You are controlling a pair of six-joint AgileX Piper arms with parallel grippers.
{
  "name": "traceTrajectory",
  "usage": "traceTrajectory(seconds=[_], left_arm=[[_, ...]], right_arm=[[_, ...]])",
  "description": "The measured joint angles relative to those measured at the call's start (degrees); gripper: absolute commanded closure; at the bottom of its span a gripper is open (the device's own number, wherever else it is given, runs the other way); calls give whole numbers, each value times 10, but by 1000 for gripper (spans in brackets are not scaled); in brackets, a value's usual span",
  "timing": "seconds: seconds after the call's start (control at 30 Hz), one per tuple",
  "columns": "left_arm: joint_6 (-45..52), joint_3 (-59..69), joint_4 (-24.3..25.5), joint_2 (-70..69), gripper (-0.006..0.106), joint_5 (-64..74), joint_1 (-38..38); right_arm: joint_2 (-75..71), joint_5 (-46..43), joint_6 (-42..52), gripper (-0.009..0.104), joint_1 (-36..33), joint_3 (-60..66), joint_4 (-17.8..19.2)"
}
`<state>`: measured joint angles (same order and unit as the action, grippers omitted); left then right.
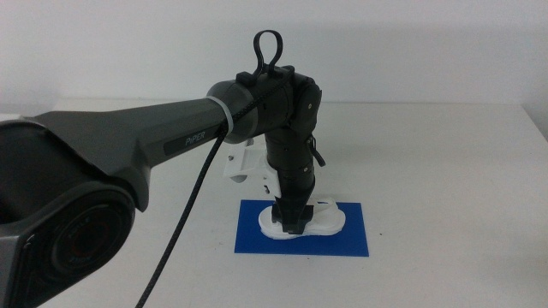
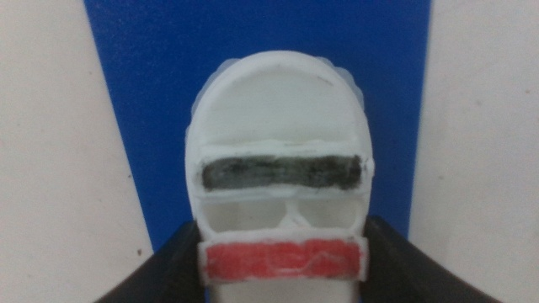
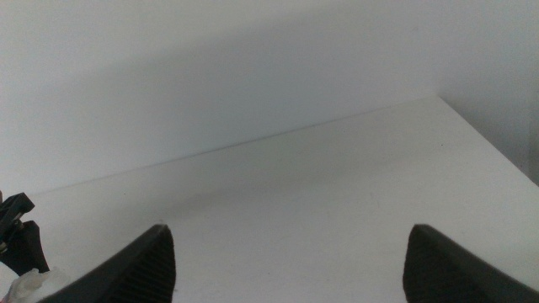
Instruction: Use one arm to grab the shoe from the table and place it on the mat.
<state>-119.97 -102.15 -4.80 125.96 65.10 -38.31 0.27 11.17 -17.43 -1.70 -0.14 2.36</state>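
Left gripper (image 2: 282, 278) jaws pinch the shoe (image 2: 282, 151) (on the mat (image 2: 168, 76)); right jaws spread.

Bare table (image 1: 445, 171) lies around the mat (image 1: 257, 239); only the arm (image 1: 171, 137) reaches over the shoe (image 1: 330, 221).

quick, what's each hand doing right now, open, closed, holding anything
Left hand: closed on the shoe, over the mat.
Right hand: open, holding nothing.
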Motion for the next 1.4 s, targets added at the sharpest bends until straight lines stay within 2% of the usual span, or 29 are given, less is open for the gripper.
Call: traceTrajectory(seconds=[0.17,0.4,0.53,0.63,0.73,0.93,1.07,1.2,1.4], left_arm=[[0,0,0,0,8,-1,0],[19,0,2,-31,7,24,0],[78,0,36,-120,7,37,0],[191,8,91,-211,7,38,0],[368,56,136,-309,7,39,3],[729,213,156,-468,7,-6,29],[936,372,145,-596,7,-199,61],[1043,537,110,-728,7,-413,117],[1079,735,108,-912,7,-603,205]], right_arm=[[0,0,0,16,0,0,0],[0,0,0,16,0,0,0],[0,0,0,16,0,0,0],[0,0,0,16,0,0,0],[0,0,0,16,0,0,0],[0,0,0,16,0,0,0],[0,0,0,16,0,0,0],[0,0,0,16,0,0,0],[0,0,0,16,0,0,0]])
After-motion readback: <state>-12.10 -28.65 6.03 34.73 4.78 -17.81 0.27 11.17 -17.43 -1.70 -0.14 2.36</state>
